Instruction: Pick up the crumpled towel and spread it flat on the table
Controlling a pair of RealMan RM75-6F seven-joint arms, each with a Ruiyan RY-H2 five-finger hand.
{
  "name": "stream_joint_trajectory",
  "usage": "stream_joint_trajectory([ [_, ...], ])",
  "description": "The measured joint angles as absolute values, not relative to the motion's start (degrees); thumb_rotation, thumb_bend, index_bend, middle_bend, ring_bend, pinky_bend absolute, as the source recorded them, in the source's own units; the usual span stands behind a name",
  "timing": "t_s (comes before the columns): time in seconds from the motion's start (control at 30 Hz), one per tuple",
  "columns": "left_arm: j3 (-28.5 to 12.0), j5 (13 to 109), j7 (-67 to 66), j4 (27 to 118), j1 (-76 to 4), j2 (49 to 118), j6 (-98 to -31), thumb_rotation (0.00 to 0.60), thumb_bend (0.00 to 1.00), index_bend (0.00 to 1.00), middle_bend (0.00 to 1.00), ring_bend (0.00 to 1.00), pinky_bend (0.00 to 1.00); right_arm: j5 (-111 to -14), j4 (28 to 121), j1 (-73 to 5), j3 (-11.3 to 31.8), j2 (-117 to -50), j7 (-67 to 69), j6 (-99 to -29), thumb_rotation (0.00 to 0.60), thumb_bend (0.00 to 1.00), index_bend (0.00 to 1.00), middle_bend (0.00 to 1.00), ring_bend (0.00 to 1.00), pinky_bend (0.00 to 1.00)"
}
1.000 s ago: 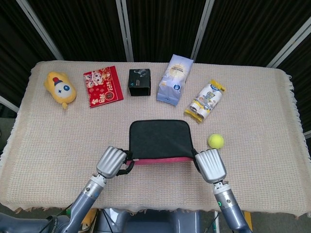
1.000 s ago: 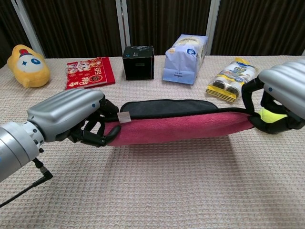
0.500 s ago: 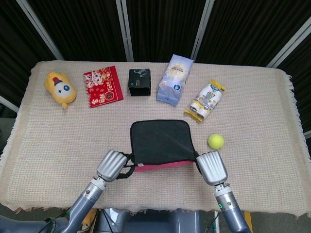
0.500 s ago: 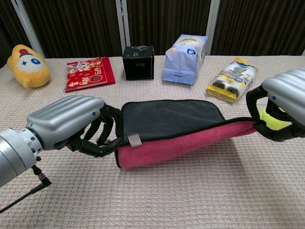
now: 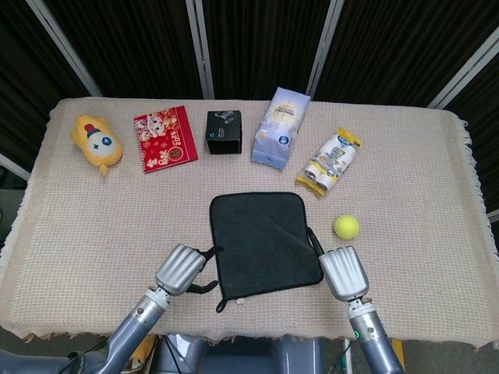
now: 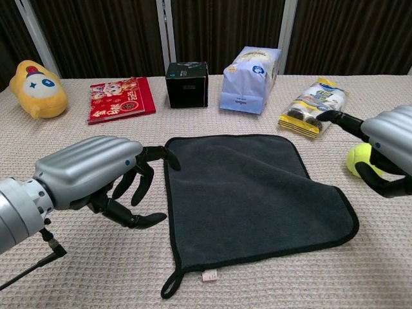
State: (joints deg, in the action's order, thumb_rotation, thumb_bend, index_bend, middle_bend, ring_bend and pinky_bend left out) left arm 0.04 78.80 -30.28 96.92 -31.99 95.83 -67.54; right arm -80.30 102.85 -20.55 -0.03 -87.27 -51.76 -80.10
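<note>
Towel (image 5: 263,241) flat on table (image 5: 93,226); left robot hand (image 6: 96,177) spread, empty; right robot hand (image 6: 389,145) apparently empty, fingers apart.

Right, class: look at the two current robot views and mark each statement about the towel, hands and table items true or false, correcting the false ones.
1. The dark grey towel lies spread open on the table. True.
2. The left robot hand grips the towel's corner. False: its fingers are apart, holding nothing.
3. The tennis ball sits on the towel. False: it lies beside it, off the cloth.
4. The black box stands between the red booklet and the pale blue bag. True.
5. The right robot hand holds the towel up. False: it holds nothing.
</note>
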Motion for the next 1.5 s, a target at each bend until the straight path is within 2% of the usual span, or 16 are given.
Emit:
stream_joint_trajectory([
  [0.1, 0.1, 78.7, -30.6, 97.5, -31.9, 95.5, -67.3, 0.6, 0.21, 0.11, 0.48, 0.56, 0.69, -80.4, 103.2, -20.3, 0.1, -87.0, -52.2, -80.2, 0.6, 0.59, 0.0, 1.0, 1.0, 0.95],
  [0.17, 0.3, 78.7, -30.7, 97.9, -31.8, 95.2, -67.1, 0.6, 0.43, 0.08, 0.35, 0.44, 0.58, -80.6, 103.6, -20.1, 0.2, -86.8, -52.0, -80.4, 0.6, 0.59, 0.0, 1.0, 1.0, 0.95],
  [0.23, 0.4, 78.4, -31.1, 98.3, -31.7, 94.6, -66.6, 0.6, 0.65, 0.08, 0.29, 0.37, 0.5, -81.1, 103.8, -19.9, 0.3, -86.6, -51.4, -80.8, 0.6, 0.59, 0.0, 1.0, 1.0, 0.95],
  [0.3, 0.5, 77.9, -31.6, 99.1, -31.8, 93.8, -66.0, 0.6, 0.81, 0.08, 0.26, 0.31, 0.47, -81.7, 103.8, -19.7, 0.5, -86.3, -50.4, -81.2, 0.6, 0.59, 0.0, 1.0, 1.0, 0.95],
  [0.37, 0.5, 77.5, -32.3, 99.7, -32.0, 93.1, -65.5, 0.6, 0.93, 0.08, 0.24, 0.24, 0.46, -82.0, 103.8, -19.5, 0.6, -86.0, -49.4, -81.4, 0.6, 0.59, 0.0, 1.0, 1.0, 0.95],
  [0.43, 0.5, 77.3, -32.8, 100.4, -32.3, 92.3, -64.6, 0.6, 0.98, 0.08, 0.21, 0.18, 0.44, -82.3, 103.6, -19.3, 0.8, -85.8, -48.2, -81.6, 0.6, 0.59, 0.0, 1.0, 1.0, 0.95],
  [0.6, 1.1, 76.4, -35.5, 102.0, -33.7, 90.4, -61.1, 0.6, 1.0, 0.08, 0.13, 0.09, 0.37, -82.9, 103.4, -19.1, 1.7, -85.6, -46.4, -81.6, 0.6, 0.59, 0.0, 1.0, 1.0, 0.95],
  [0.67, 1.4, 75.9, -36.8, 102.5, -34.4, 89.9, -59.6, 0.6, 1.0, 0.08, 0.13, 0.08, 0.37, -83.0, 103.5, -19.1, 2.0, -85.6, -46.3, -81.5, 0.6, 0.59, 0.0, 1.0, 1.0, 0.95],
  [0.8, 1.8, 73.9, -39.5, 103.4, -36.1, 89.3, -56.5, 0.6, 1.0, 0.07, 0.12, 0.08, 0.3, -83.1, 104.0, -19.4, 3.1, -85.6, -46.4, -81.5, 0.6, 0.59, 0.0, 1.0, 1.0, 0.94],
  [0.93, 1.7, 70.7, -43.2, 104.1, -37.9, 89.7, -54.2, 0.6, 1.0, 0.07, 0.12, 0.08, 0.27, -82.8, 104.4, -19.5, 4.3, -85.6, -46.1, -81.7, 0.6, 0.59, 0.0, 0.98, 0.98, 0.89],
  [1.03, 1.6, 68.8, -45.1, 104.3, -39.1, 90.8, -53.2, 0.6, 1.0, 0.07, 0.12, 0.08, 0.24, -82.9, 104.0, -19.6, 5.3, -85.4, -45.5, -82.0, 0.6, 0.59, 0.0, 0.85, 0.87, 0.78],
  [1.13, 1.5, 67.5, -46.2, 104.2, -40.1, 92.1, -52.6, 0.6, 1.0, 0.07, 0.12, 0.08, 0.24, -83.2, 103.4, -19.6, 5.9, -85.4, -44.9, -82.5, 0.6, 0.59, 0.0, 0.62, 0.66, 0.56],
  [1.2, 1.5, 67.0, -46.8, 104.1, -40.5, 92.6, -52.5, 0.6, 1.0, 0.07, 0.12, 0.08, 0.24, -83.2, 103.1, -19.5, 6.0, -85.3, -44.2, -82.6, 0.6, 0.59, 0.0, 0.44, 0.45, 0.34],
  [1.3, 1.6, 66.1, -47.6, 104.2, -41.0, 93.2, -52.5, 0.6, 1.0, 0.07, 0.12, 0.08, 0.24, -83.2, 102.6, -19.5, 6.2, -85.1, -43.4, -82.4, 0.6, 0.59, 0.0, 0.23, 0.18, 0.14],
  [1.43, 1.7, 65.4, -48.7, 104.4, -41.7, 93.8, -52.5, 0.6, 1.0, 0.07, 0.11, 0.08, 0.24, -83.0, 102.5, -19.6, 6.4, -84.7, -42.8, -81.8, 0.6, 0.59, 0.0, 0.14, 0.07, 0.07],
  [1.5, 1.7, 64.7, -49.5, 104.7, -42.2, 94.1, -52.5, 0.6, 1.0, 0.07, 0.11, 0.07, 0.24, -83.0, 102.5, -19.6, 6.5, -84.5, -42.2, -81.7, 0.6, 0.59, 0.0, 0.13, 0.06, 0.07],
])
